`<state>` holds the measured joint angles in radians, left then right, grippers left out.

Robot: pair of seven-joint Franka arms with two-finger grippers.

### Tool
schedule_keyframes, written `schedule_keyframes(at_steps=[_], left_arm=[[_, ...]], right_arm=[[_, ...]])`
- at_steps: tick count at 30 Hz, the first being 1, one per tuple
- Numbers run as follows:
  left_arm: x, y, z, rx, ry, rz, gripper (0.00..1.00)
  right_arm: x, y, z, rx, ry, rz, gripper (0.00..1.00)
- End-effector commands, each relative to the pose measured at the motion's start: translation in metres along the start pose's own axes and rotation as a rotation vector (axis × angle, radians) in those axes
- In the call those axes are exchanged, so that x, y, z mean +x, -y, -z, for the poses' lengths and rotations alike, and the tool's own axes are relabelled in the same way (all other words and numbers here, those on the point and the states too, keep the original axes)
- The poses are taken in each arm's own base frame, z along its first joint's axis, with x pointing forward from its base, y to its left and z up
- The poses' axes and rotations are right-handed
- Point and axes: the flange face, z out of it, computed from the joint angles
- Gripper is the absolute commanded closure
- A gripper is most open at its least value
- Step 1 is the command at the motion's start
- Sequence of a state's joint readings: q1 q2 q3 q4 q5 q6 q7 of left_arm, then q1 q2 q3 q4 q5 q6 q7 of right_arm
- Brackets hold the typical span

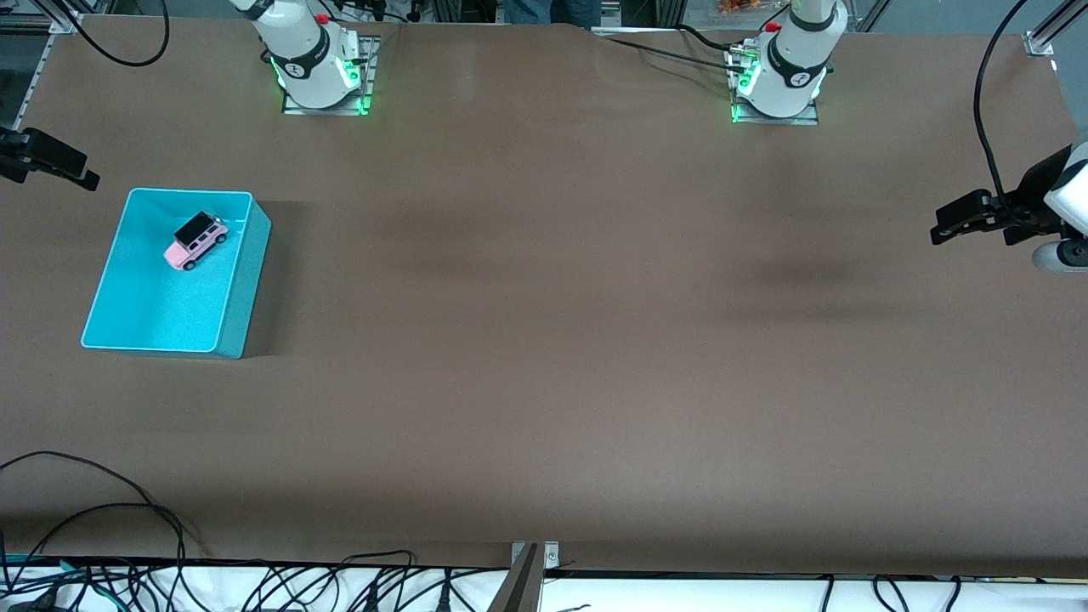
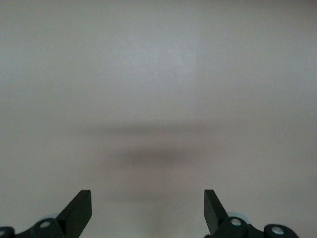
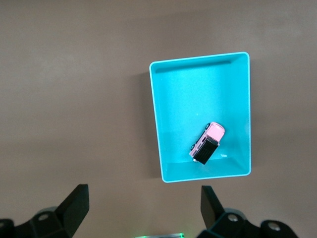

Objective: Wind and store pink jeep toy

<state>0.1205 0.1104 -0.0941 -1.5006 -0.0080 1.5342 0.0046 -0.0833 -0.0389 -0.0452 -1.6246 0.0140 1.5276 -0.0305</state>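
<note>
jeep [image 1: 196, 241]: sits in the bin [image 1: 240, 280] at its 12 o'clock end
left gripper [image 2: 147, 210]: wide open, empty, waiting
right gripper [image 3: 143, 208]: wide open, empty, high over the table beside the bin
risk: jeep's tiny and angled, so a grab could slip or clip the wall

The broad brown table top [image 1: 544, 340] lies open across its middle and toward the left arm's end, with nothing standing on it there. The one obstacle on the surface is the turquoise rectangular plastic bin [image 1: 240, 289], toward the right arm's end of the table. Its upright walls close it on all four sides, so the way in is from above only. Inside it, the small pink jeep toy with a black roof [image 1: 196, 240] sits in the part of the bin farther from the front camera, near one wall; the bin floor nearer the front camera is bare. Black cables [image 1: 127, 527] loop along the table edge nearest the front camera.
</note>
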Motion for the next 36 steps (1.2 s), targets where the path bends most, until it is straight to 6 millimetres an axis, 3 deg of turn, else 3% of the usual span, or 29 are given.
schedule_keyframes(at_steps=[1, 8, 14, 21, 36], left_arm=[[-0.001, 0.002, -0.002, -0.014, -0.008, -0.011, 0.00], [-0.001, 0.002, -0.003, -0.016, -0.007, -0.011, 0.00], [-0.001, 0.002, -0.003, -0.016, -0.007, -0.011, 0.00], [-0.001, 0.001, -0.003, -0.016, -0.007, -0.013, 0.00], [-0.001, 0.001, -0.003, -0.016, -0.007, -0.013, 0.00]], right_arm=[[0.002, 0.002, 0.004, 0.008, -0.014, 0.046, 0.00], [0.001, 0.009, 0.004, 0.011, -0.008, 0.043, 0.00], [0.000, 0.033, 0.004, 0.007, -0.005, 0.074, 0.00], [0.008, 0.037, -0.006, -0.001, 0.006, 0.081, 0.00], [0.013, 0.041, -0.007, 0.009, 0.001, 0.116, 0.00]])
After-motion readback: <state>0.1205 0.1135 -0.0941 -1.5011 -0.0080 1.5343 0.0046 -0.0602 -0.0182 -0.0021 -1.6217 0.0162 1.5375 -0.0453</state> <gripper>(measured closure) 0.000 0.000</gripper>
